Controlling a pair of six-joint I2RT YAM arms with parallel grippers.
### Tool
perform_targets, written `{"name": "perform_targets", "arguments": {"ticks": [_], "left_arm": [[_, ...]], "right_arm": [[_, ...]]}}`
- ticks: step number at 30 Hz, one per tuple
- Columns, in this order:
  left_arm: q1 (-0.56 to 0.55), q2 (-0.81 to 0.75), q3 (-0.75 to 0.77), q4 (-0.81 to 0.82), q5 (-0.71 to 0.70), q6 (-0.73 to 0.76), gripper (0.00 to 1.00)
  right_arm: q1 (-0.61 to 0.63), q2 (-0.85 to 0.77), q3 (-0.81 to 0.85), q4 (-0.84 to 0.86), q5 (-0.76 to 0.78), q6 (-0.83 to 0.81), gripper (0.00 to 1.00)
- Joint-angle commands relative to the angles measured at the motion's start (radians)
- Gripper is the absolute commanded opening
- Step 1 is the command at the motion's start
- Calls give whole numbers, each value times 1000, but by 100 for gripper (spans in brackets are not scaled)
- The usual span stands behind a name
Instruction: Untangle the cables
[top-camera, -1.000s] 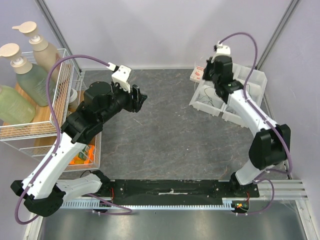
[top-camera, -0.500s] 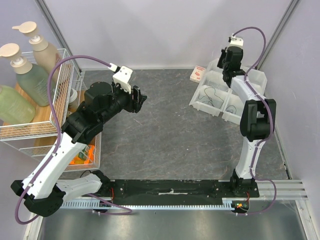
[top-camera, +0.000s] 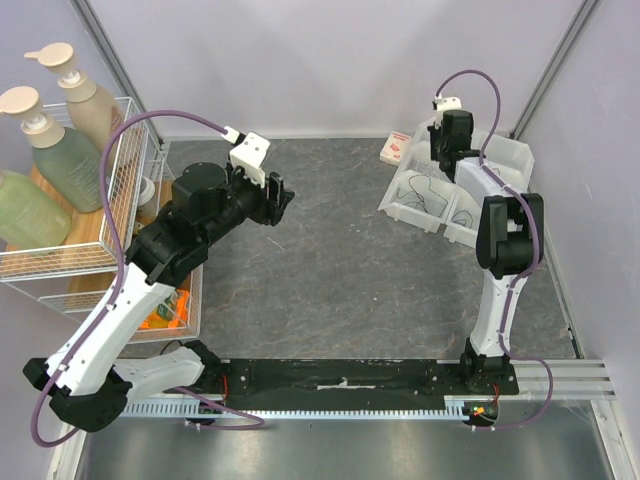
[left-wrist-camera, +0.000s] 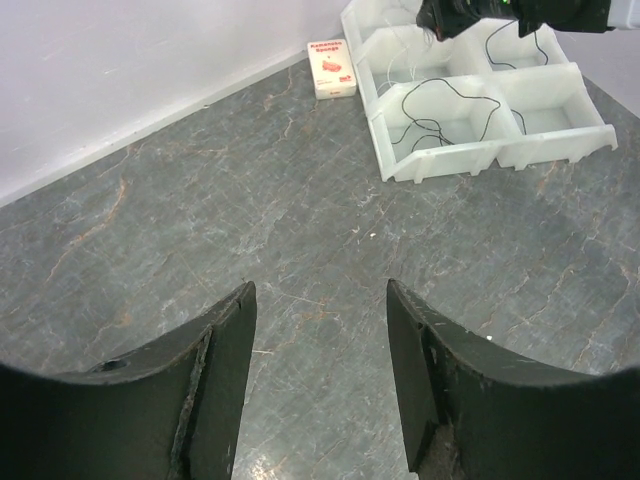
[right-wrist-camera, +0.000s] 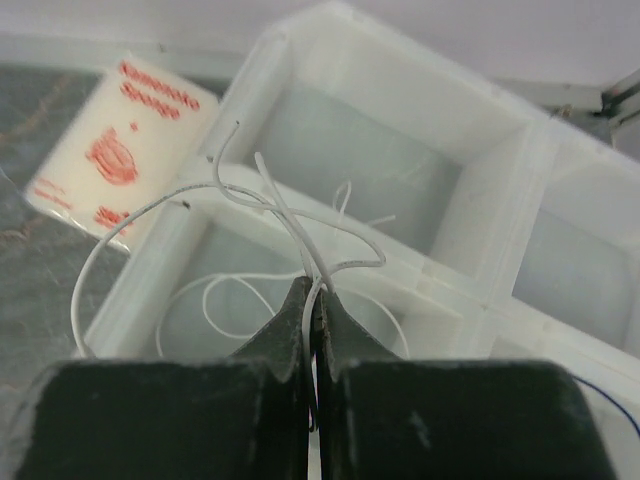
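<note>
Our right pincer (right-wrist-camera: 312, 298) has come down over the tray (right-wrist-camera: 400, 60). It is clenched on white cables (right-wrist-camera: 285, 210) lifted above it, so we judge a strand is being put into the tray. Black cables (left-wrist-camera: 440, 105) lie in a near compartment. Our left pincer (left-wrist-camera: 318, 290) hangs released.

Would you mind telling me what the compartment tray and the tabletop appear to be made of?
The compartment tray looks like translucent white moulded plastic, slightly glossy: its thin walls let light through. The tabletop looks like matt grey stone or stone-print laminate, with rust-coloured veins.
</note>
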Motion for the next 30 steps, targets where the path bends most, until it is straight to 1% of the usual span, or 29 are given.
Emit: {"name": "perform_targets", "arguments": {"ticks": [1,4,8,9,11,14,15,17,19,26,29,30], "left_arm": [[-6,5,11,32,11,33,61],[-5,9,13,31,19,24,61],[-6,12,13,31,31,15,61],[-5,9,14,31,35,15,61],[-6,8,14,28,40,13,61],[-9,3,13,28,43,15,61],[-11,-1,9,28,45,-13,61],[-12,-3,8,26,46,-16,61],[-18,-5,9,28,49,-17,61],[-34,-9,8,26,68,-28,61],[-38,-6,11,26,72,-40,61],[-38,-2,14,26,72,-47,61]], "right_arm": [[-1,43,29,-141,52,-52,0],[-2,47,52,-204,44,-38,0],[-1,44,86,-285,72,-7,0],[-1,43,97,-305,81,-7,4],[-1,38,121,-344,101,-7,23],[-1,35,175,-413,114,-17,34],[-1,29,192,-436,116,-15,38],[-1,12,221,-492,119,-7,45],[-2,-20,223,-522,118,-7,50],[-1,-149,140,-545,118,-7,63],[1,-190,112,-545,98,-7,66],[-1,-198,111,-549,90,24,66]]}}
